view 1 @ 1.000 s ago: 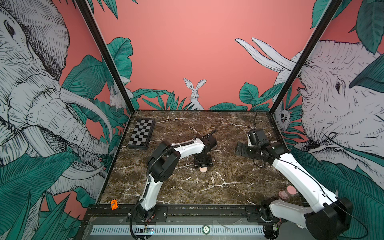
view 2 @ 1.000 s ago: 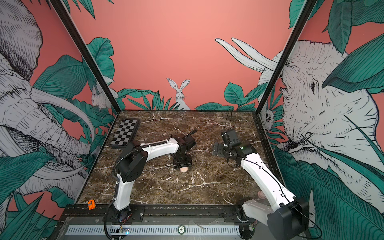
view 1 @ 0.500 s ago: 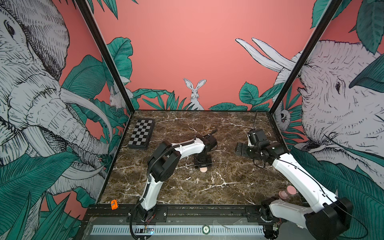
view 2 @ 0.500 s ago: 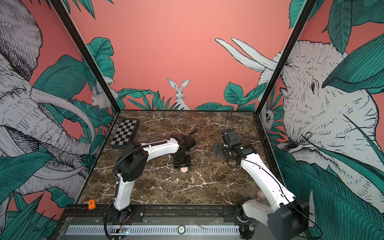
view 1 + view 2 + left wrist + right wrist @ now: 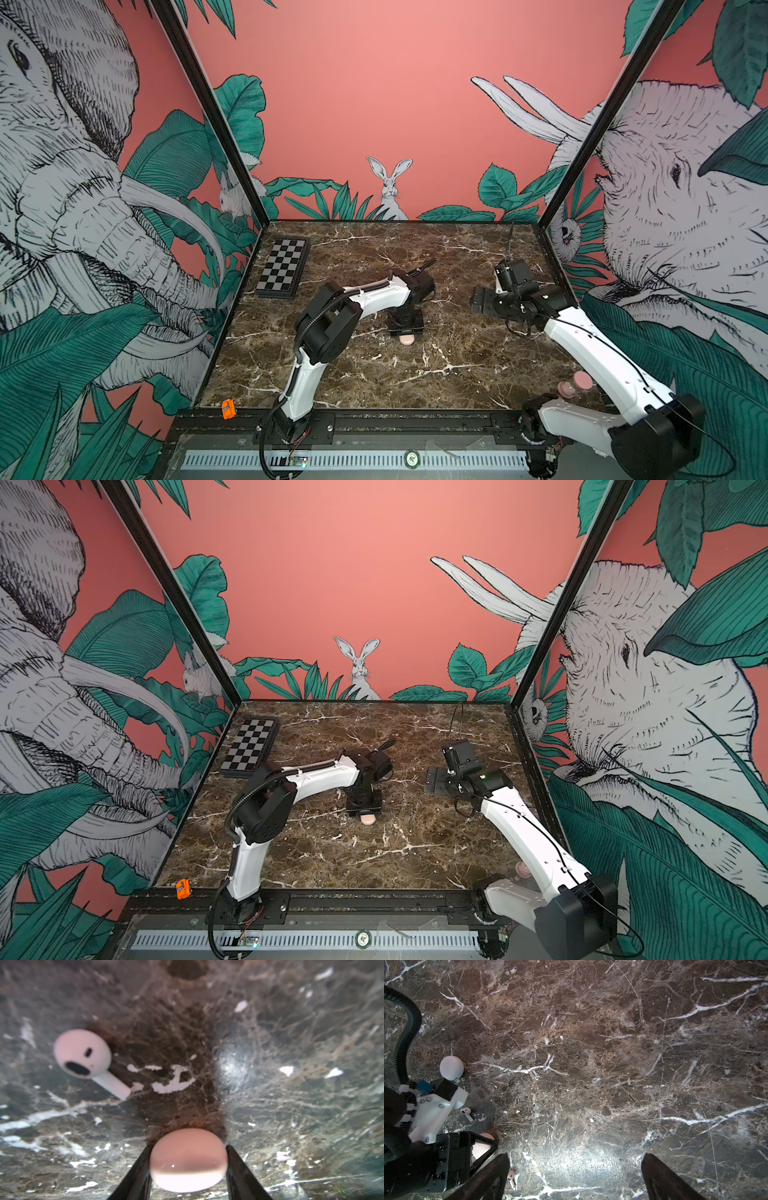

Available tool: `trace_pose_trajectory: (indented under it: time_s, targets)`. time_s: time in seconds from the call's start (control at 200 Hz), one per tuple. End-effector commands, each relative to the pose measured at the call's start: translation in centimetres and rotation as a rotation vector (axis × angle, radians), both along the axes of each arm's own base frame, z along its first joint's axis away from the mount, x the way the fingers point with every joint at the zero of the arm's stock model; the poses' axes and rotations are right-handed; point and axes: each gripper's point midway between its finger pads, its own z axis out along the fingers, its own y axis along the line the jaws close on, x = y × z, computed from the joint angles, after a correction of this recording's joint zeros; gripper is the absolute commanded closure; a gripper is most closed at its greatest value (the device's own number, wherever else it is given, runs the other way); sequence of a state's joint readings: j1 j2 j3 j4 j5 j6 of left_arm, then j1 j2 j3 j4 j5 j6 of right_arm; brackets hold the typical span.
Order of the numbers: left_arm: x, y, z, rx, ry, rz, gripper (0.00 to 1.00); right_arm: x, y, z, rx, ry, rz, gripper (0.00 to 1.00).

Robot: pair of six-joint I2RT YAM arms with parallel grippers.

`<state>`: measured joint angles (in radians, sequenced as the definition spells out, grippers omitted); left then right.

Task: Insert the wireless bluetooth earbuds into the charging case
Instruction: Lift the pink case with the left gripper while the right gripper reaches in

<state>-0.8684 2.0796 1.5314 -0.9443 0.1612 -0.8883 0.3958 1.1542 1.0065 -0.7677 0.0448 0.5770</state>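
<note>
A pink round charging case (image 5: 188, 1159) lies on the brown marble with my left gripper (image 5: 188, 1146) shut on it, one black finger against each side. In both top views the case (image 5: 406, 339) (image 5: 368, 820) peeks out just below the down-pointing left gripper (image 5: 405, 326). One white earbud (image 5: 83, 1057) lies on the marble a short way beyond the case. The right wrist view shows that earbud (image 5: 467, 1112) and a second earbud (image 5: 511, 1177) beside my right finger. My right gripper (image 5: 575, 1167) (image 5: 482, 301) hangs wide open over bare marble.
A white round case (image 5: 451, 1068) lies past the left arm. A small chessboard (image 5: 284, 267) sits at the back left. A pink open case (image 5: 575, 384) stands at the front right by the right arm's base. An orange bit (image 5: 228, 408) lies on the front rail.
The left gripper's fingers have drawn in onto the pink case. Neither arm has visibly shifted, and the right gripper stays wide open.
</note>
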Motion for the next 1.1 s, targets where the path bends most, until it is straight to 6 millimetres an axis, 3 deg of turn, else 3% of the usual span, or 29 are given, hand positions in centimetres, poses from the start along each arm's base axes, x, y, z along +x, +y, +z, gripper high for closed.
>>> trace_pose_trajectory:
  time_s: [0.0,0.085,0.28,0.395,0.505,0.575,0.725,0.885,1.095]
  targets:
    - [0.4,0.7,1.2,0.037,-0.04,-0.033,0.79,0.0,0.1,0.5,0.014,-0.025,-0.005,0.02]
    - [1.1,0.9,2.4,0.041,-0.089,-0.066,1.0,0.0,0.2,0.7,0.02,-0.031,-0.003,0.02]
    - [2.4,0.1,5.8,-0.048,-0.242,-0.223,1.0,0.0,0.8,1.8,0.047,-0.047,0.032,0.02]
    - [2.8,-1.1,8.9,-0.175,-0.366,-0.372,1.0,-0.1,1.7,2.7,0.078,-0.052,0.077,0.02]
    - [2.3,-1.9,13.1,-0.289,-0.552,-0.561,1.0,-0.3,4.0,3.8,0.179,-0.067,0.177,0.02]
    - [2.1,-1.3,15.1,-0.31,-0.654,-0.638,1.0,-0.5,5.7,4.5,0.253,-0.08,0.251,0.02]
    - [1.1,-0.1,16.2,-0.337,-0.794,-0.798,1.0,-1.1,7.9,6.3,0.363,-0.117,0.36,0.02]
    - [0.5,0.6,16.7,-0.342,-0.986,-0.962,1.0,-2.6,11.5,7.8,0.569,-0.094,0.526,0.03]
    - [0.3,1.6,17.0,-0.295,-1.074,-1.058,1.0,-3.5,13.8,8.3,0.694,-0.075,0.629,0.22]
